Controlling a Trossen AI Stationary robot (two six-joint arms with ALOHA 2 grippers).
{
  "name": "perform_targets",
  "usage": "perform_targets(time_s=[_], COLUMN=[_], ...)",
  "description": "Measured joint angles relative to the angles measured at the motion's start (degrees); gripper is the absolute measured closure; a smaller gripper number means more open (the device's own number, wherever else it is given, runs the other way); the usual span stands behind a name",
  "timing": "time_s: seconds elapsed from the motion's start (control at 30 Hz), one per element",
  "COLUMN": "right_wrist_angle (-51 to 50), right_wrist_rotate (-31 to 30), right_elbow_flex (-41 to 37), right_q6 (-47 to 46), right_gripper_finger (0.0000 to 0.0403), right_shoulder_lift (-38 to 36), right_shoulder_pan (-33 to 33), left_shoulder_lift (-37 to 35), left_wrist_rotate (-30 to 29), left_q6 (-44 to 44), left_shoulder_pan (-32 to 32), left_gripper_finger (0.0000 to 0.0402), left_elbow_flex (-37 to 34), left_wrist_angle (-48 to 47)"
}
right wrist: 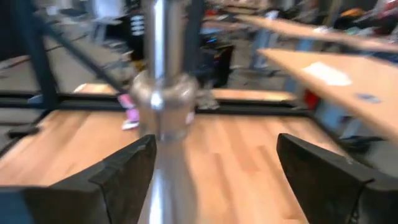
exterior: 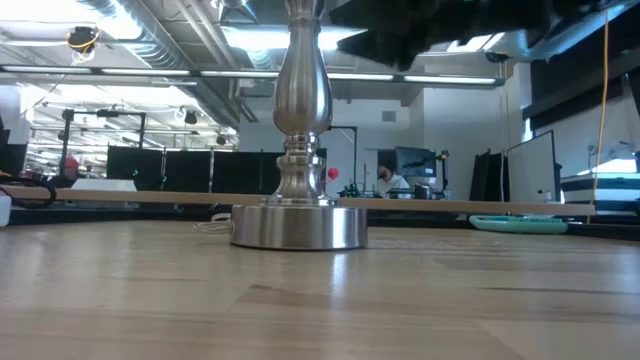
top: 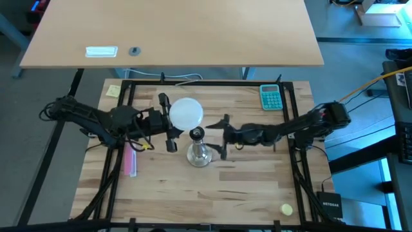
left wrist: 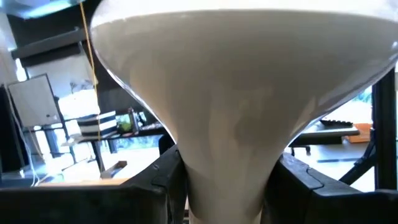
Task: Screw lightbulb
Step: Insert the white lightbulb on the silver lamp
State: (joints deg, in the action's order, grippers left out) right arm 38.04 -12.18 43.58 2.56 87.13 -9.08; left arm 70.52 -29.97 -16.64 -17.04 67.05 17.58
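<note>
Room: I am looking across the wooden table (top: 244,187) into an open workspace with ceiling lights, desks and monitors; a person is sitting far back at a screen, too small to make out further.

Surface: I am seeing a second, paler desk (top: 193,32) lying beyond the work table, and a black frame is running round the table's edges.

Socket stand: the silvery stand (exterior: 298,225) is sitting near the table's middle, upright, its round base flat on the wood and its stem rising out of the low view.

Lightbulb: the white lightbulb (top: 186,113) is hanging just beside the stand's dark top, on the far-left side of it and not over it; in the left wrist view its globe is filling the top and its neck is tapering down between the fingers.

Left gripper: my left gripper (left wrist: 225,186) is clamping the lightbulb by its narrow neck, a dark finger (left wrist: 163,180) pressing on each side.

Right gripper: my right gripper (right wrist: 214,174) is reaching in from the right and standing open beside the stand's stem, its fingers (right wrist: 124,171) spread wide; the stem is showing against the one finger, and I cannot tell whether they are touching.

Other items: a teal calculator (top: 271,97) is lying at the far right, a pink object (top: 131,162) is lying under the left arm, and a yellow sticky note (top: 113,91) is sitting at the far left corner.
</note>
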Motion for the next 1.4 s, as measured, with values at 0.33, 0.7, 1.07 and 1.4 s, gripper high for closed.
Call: perform_targets(time_s=[0.33,0.7,1.07,1.4], right_wrist_angle=[1.15,0.7,0.77,0.84], right_wrist_rotate=[5.27,4.35,3.79,3.96], right_elbow_flex=[8.76,9.04,9.04,9.04], right_q6=[1.98,1.68,2.37,2.28], right_gripper_finger=[0.009,0.0254,0.0254,0.0254], right_shoulder_lift=[8.95,9.35,9.31,9.31], right_shoulder_pan=[0.53,0.41,-0.29,-0.27], left_shoulder_lift=[0.03,4.52,6.55,6.4], left_wrist_rotate=[-0.9,1.08,-3.37,-3.63], left_q6=[0.26,4.33,-0.54,2.77], left_shoulder_pan=[-0.17,-1.28,-4.5,-2.66], left_gripper_finger=[0.0254,0.0254,0.0254,0.0254], left_elbow_flex=[0.0,0.0,-1.89,-8.7], left_wrist_angle=[1.1,1.46,10.33,17.79])
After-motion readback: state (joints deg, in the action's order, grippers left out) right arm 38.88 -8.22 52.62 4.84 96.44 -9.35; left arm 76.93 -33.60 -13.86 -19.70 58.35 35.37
